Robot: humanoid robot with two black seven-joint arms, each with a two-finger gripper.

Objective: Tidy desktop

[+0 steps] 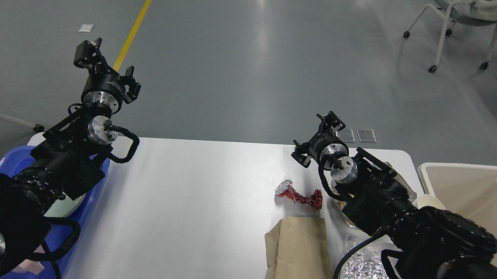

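Note:
The white desktop [194,204] holds litter on its right side: a crushed red can [298,196], a brown paper bag [300,252] and crinkled silver foil [364,277]. My left gripper [106,66] is raised in the air above the desktop's far left corner, fingers apart and empty. My right gripper [317,136] hovers over the far edge, just behind and right of the red can, fingers apart and empty. My right arm hides part of the litter beneath it.
A blue tray [95,182] at the left holds a green plate [70,199], mostly hidden by my left arm. A beige bin [463,184] stands at the right, with a white cup [430,202] beside it. A chair [463,14] stands at the far right on the floor.

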